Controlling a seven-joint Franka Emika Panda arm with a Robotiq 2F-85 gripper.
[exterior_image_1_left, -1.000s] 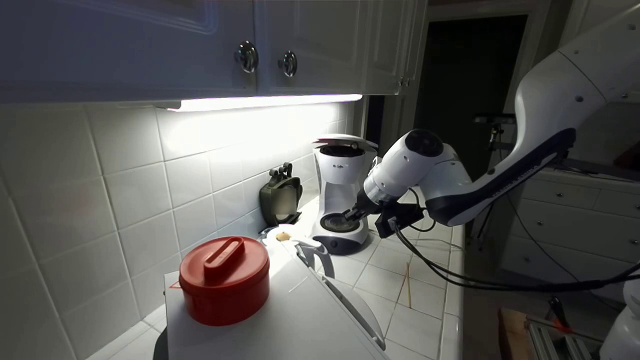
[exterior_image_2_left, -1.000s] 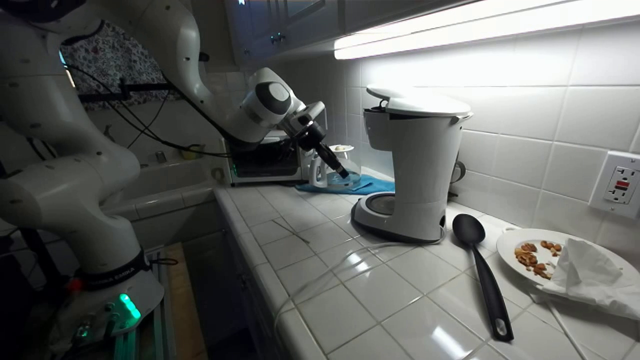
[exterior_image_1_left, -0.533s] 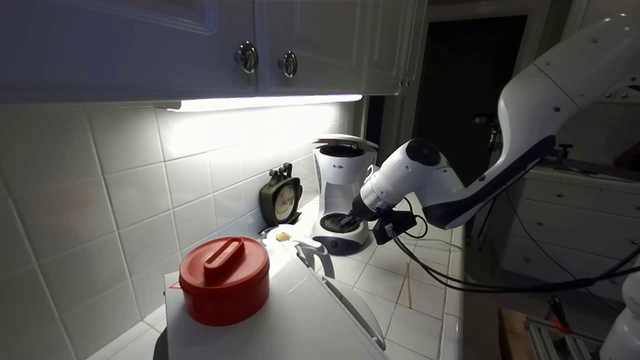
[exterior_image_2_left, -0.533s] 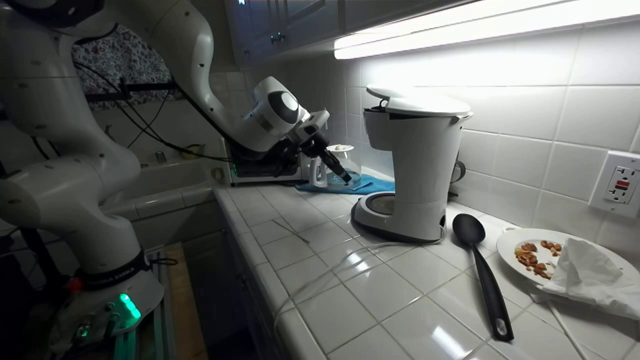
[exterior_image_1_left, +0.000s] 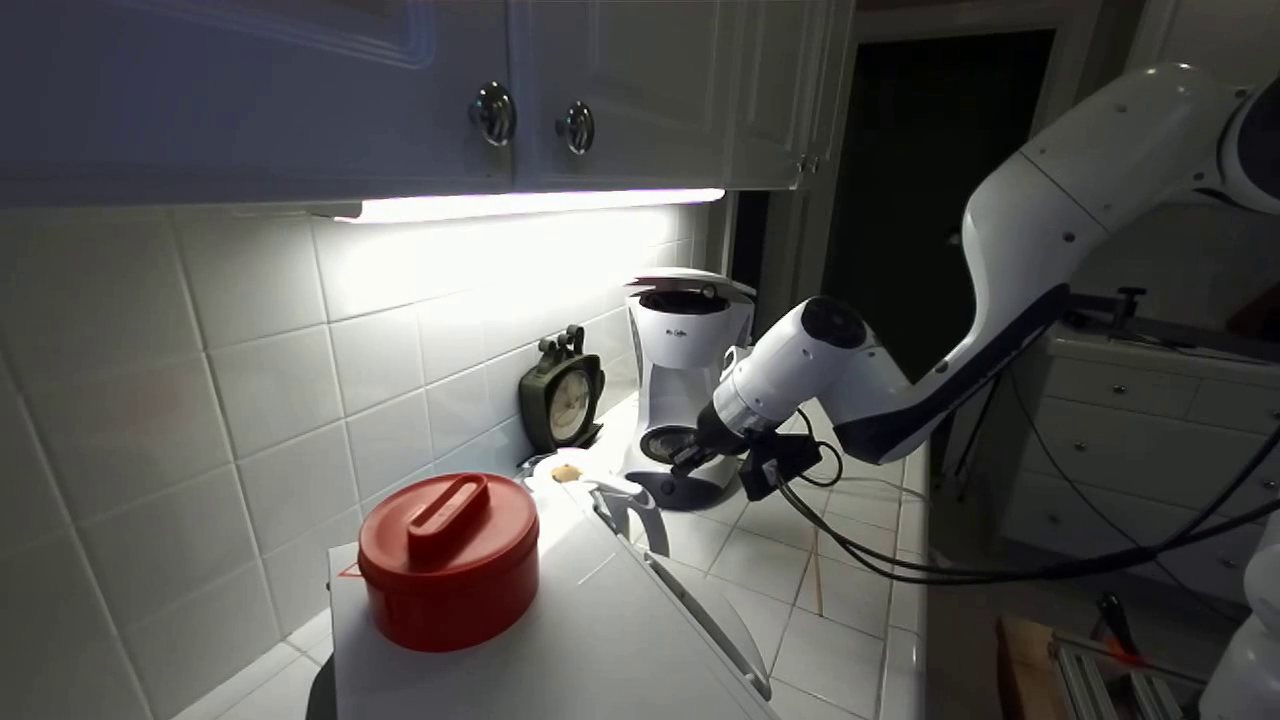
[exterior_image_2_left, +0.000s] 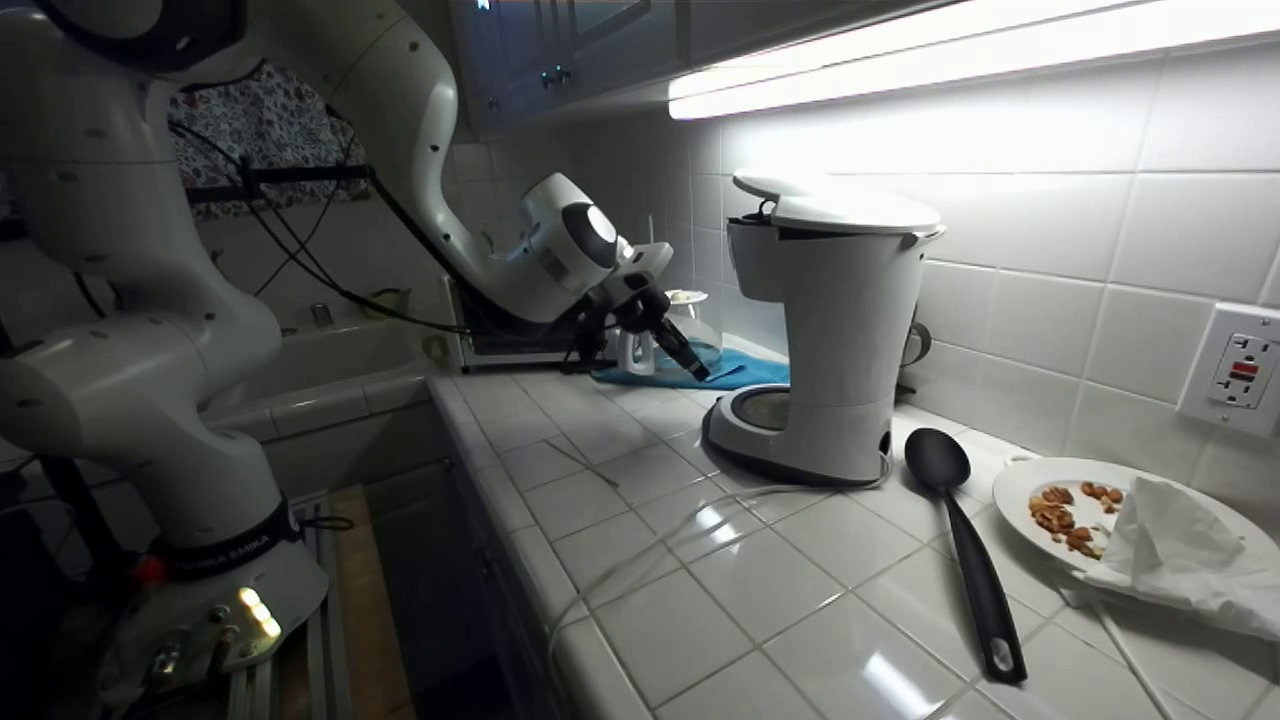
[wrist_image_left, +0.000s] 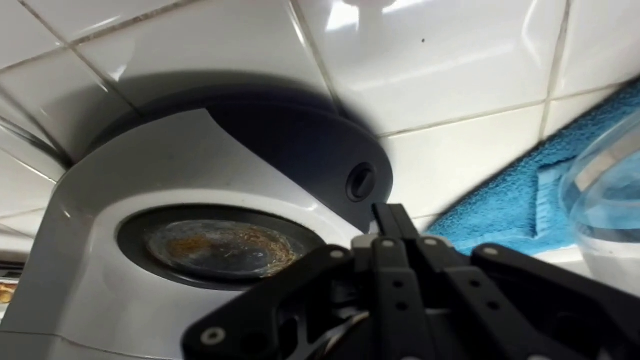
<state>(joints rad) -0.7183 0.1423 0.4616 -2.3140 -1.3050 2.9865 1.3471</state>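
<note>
My gripper (wrist_image_left: 395, 220) is shut with its black fingertips together and nothing between them. It points down at the front of the white coffee maker (wrist_image_left: 165, 155), close to the round knob (wrist_image_left: 361, 182) on its dark base. Whether the tips touch the base cannot be told. In both exterior views the gripper (exterior_image_1_left: 682, 468) (exterior_image_2_left: 700, 372) is low, by the front of the coffee maker (exterior_image_1_left: 685, 335) (exterior_image_2_left: 840, 330). The coffee maker's lid is raised and its stained warming plate (wrist_image_left: 225, 247) is bare. A glass carafe (wrist_image_left: 610, 200) stands on a blue cloth (wrist_image_left: 505, 210) beside the gripper.
A red lidded pot (exterior_image_1_left: 450, 560) sits on a white appliance (exterior_image_1_left: 600, 640). A green clock (exterior_image_1_left: 570, 400) leans near the wall. A black spoon (exterior_image_2_left: 975, 570), a plate of nuts (exterior_image_2_left: 1030, 490) and a cord (exterior_image_2_left: 680, 530) lie behind the coffee maker. Thin sticks (exterior_image_1_left: 817, 570) lie on the counter.
My gripper has moved down and toward the front of the coffee maker's base, staying empty. The light on the robot's base has turned from green to yellowish white.
</note>
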